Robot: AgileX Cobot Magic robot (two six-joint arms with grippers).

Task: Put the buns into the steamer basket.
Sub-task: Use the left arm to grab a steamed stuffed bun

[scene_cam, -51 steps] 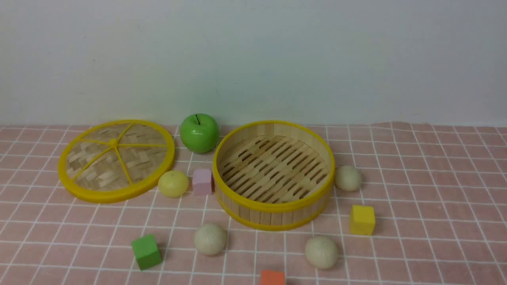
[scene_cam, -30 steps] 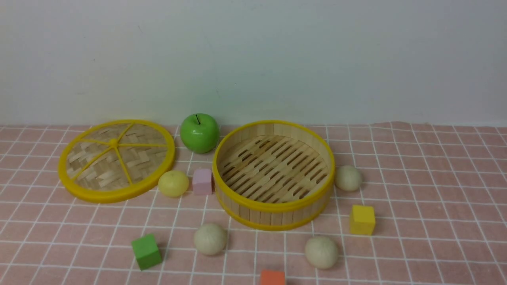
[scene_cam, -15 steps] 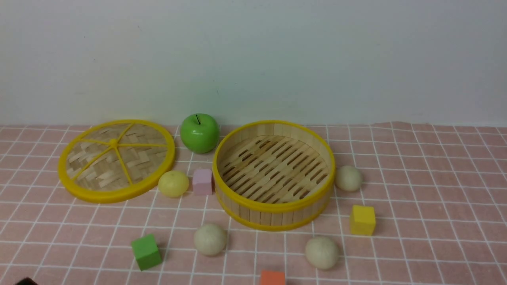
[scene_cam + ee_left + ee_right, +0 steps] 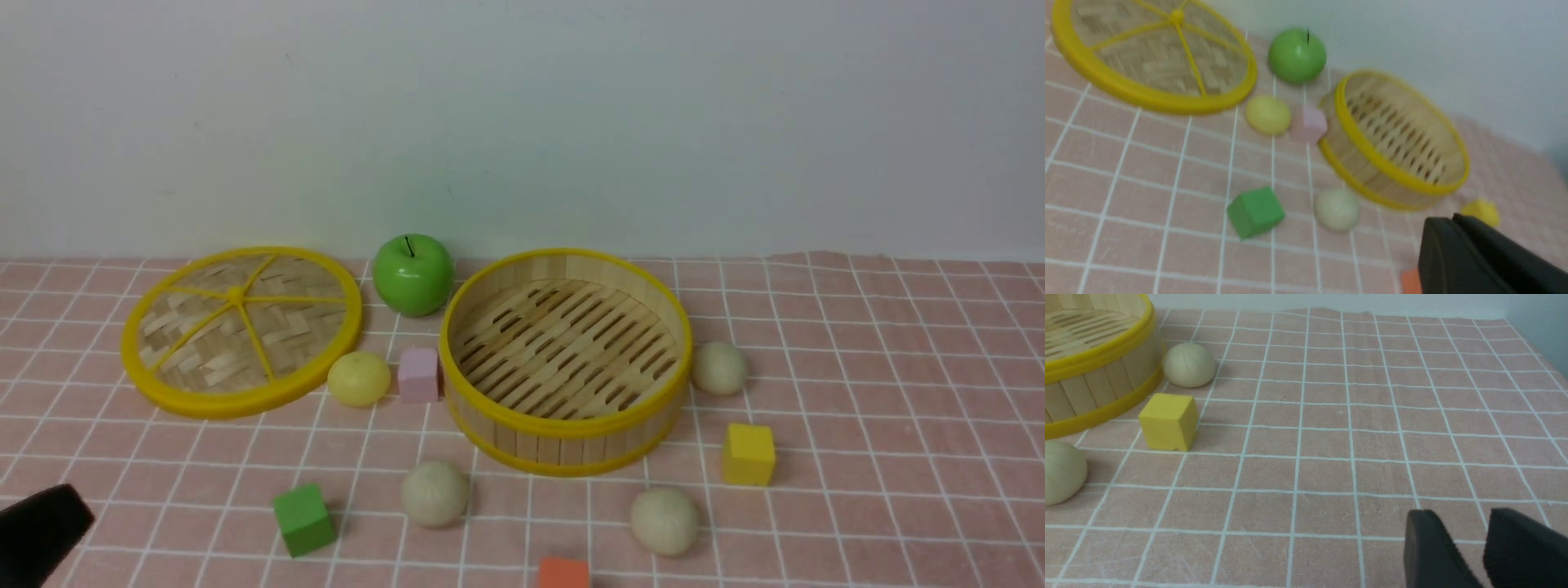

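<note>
Pink cloth [image 4: 898, 367]: round bamboo steamer basket [image 4: 563, 445] empty; left claw [image 4: 1453, 222] together, right claw [image 4: 1466, 526] apart. Approach; must open around beige dough bun [image 4: 434, 493].

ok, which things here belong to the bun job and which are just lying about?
Job: steamer basket; pale yellow bun; three beige buns.
Lying about: green apple; woven lid; green cube; pink cube; yellow cube; orange cube.

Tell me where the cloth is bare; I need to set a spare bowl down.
Widest bare cloth: beyond the yellow cube and the bun right of the steamer basket, out to the cloth's right edge. Smaller patch: between the lid and green cube, though the left gripper sits at its near corner. Crowded: all round the basket.
</note>
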